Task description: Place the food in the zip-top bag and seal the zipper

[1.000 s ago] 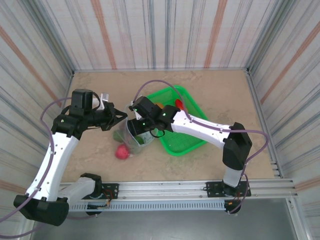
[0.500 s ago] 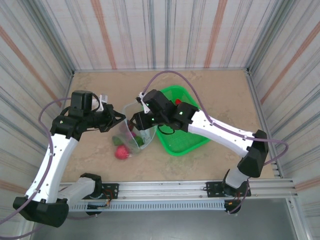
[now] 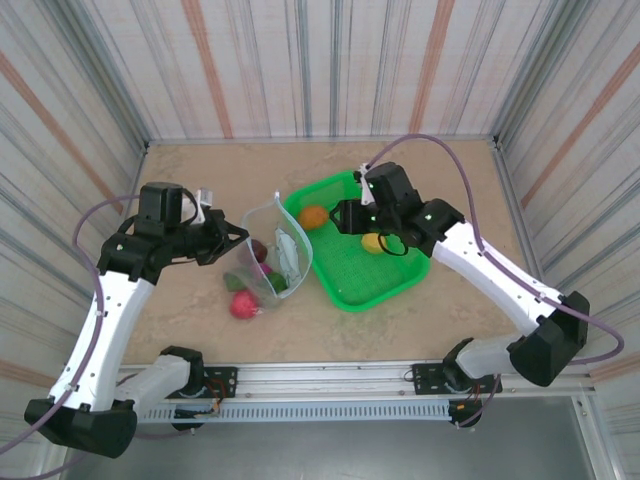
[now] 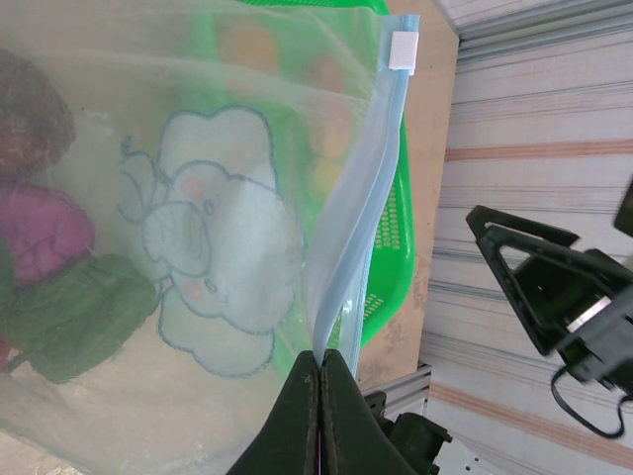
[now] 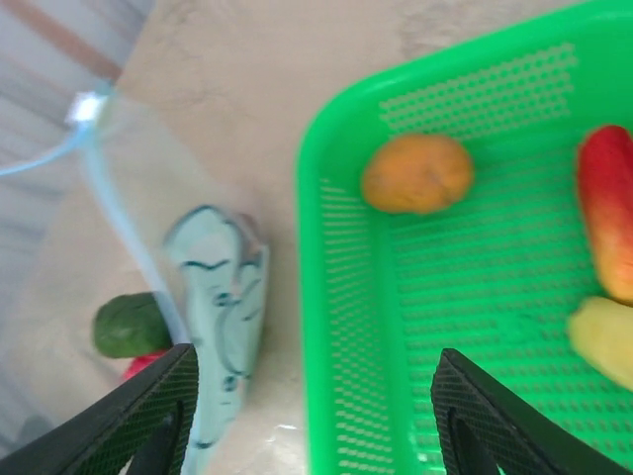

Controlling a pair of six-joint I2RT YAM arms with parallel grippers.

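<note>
The zip-top bag (image 3: 268, 255) is held up by its zipper (image 4: 356, 208), which is pinched flat between the closed fingers of the left claw (image 4: 321, 361). This is judged to be done so that the mouth gapes for loading. Maroon, magenta and dark green food (image 4: 49, 233) is seen through the film, below that claw's tips. The right claw (image 5: 316, 416), spread wide and empty, is poised over the green mesh basket (image 5: 445, 297), with an orange fruit (image 5: 417, 173) just ahead of it. No writing can be read; only a cartoon elephant (image 4: 203, 237) is printed on the bag.
</note>
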